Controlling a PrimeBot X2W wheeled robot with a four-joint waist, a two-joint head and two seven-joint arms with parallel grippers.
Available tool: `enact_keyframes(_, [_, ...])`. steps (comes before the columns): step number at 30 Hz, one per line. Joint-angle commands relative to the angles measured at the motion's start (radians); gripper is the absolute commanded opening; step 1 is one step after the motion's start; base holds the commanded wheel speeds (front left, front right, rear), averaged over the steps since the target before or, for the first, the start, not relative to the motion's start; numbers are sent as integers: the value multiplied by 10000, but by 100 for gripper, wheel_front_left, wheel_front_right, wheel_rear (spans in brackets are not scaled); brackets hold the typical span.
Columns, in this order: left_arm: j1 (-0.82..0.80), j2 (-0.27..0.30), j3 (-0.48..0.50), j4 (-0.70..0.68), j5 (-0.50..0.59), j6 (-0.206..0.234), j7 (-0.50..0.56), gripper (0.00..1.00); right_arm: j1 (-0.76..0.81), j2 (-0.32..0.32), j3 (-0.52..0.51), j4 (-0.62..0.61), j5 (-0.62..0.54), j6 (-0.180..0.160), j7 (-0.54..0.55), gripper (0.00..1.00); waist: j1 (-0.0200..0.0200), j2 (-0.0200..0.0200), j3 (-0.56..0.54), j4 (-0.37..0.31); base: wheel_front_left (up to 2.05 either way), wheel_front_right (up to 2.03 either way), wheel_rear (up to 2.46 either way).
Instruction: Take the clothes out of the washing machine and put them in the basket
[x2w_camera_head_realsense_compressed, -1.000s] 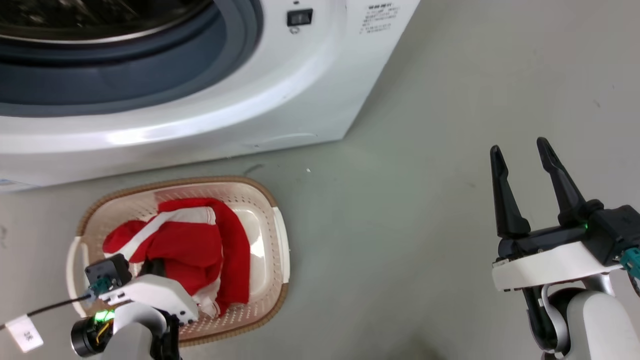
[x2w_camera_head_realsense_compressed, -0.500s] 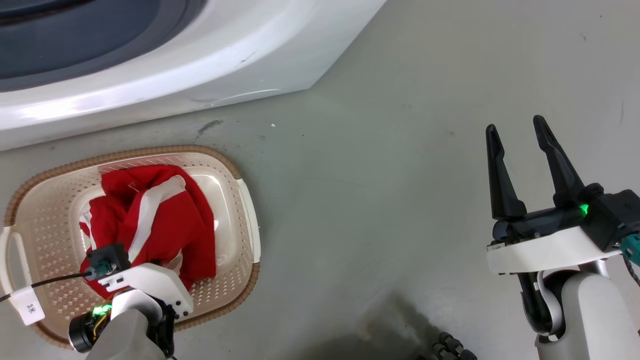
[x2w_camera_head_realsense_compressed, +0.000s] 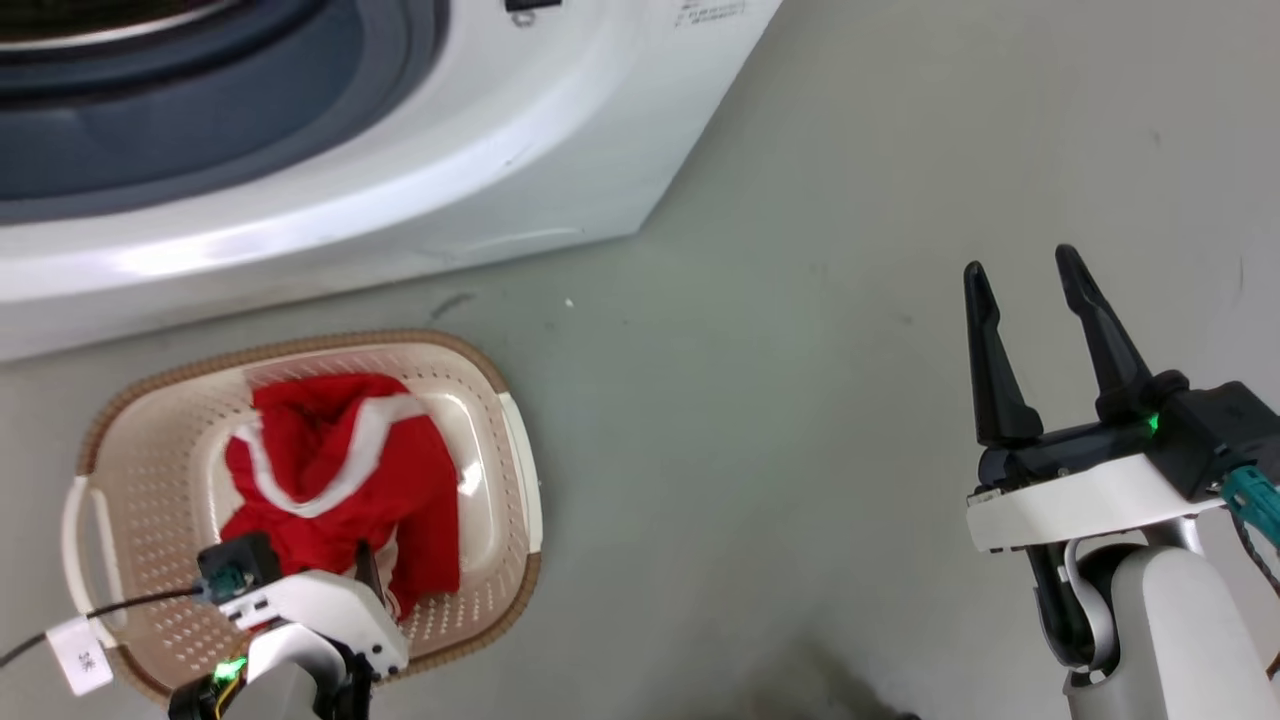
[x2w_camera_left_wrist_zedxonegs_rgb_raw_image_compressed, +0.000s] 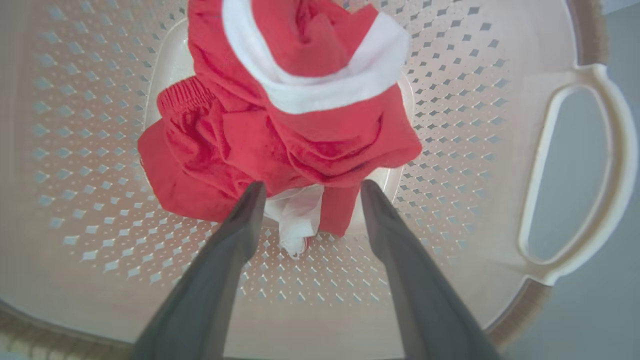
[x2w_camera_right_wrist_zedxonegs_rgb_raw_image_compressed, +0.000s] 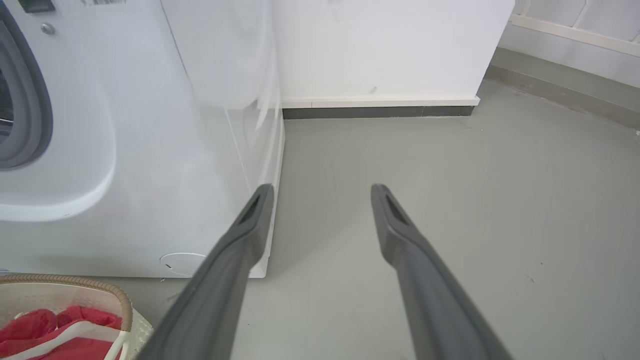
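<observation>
The left gripper (x2w_camera_left_wrist_zedxonegs_rgb_raw_image_compressed: 312, 184) hangs over the basket (x2w_camera_head_realsense_compressed: 150, 470) with its fingers wide apart, and nothing is pinched between them. The tips are at the near edge of the clothes (x2w_camera_head_realsense_compressed: 340, 470), a red heap with white trim lying on the basket's bottom. Whether they touch the cloth, I cannot tell. The right gripper (x2w_camera_head_realsense_compressed: 1020, 262) is also spread and empty, above the floor (x2w_camera_head_realsense_compressed: 750, 400) and well apart from the basket. The basket stands near the washing machine (x2w_camera_head_realsense_compressed: 400, 180).
</observation>
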Motion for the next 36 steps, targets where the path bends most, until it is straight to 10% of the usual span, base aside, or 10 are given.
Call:
enact_keyframes(1, [169,-39,55,-88,-52,-35,-68,100,81,-6,-10,50,-87,-11,-23,100,-1,-1,-649,198,0,0,0])
enact_keyframes(19, [1243,-212,457,-3160,961,-147,-48,100,1438,-6,-399,-151,-206,-11,640,100,-1,-1,-3698,1148,0,0,0])
enact_keyframes(36, [2962,-523,578,-9195,2896,15,-48,100,2547,-6,-773,-755,-545,-9,1220,100,-1,-1,-5107,1950,0,0,0])
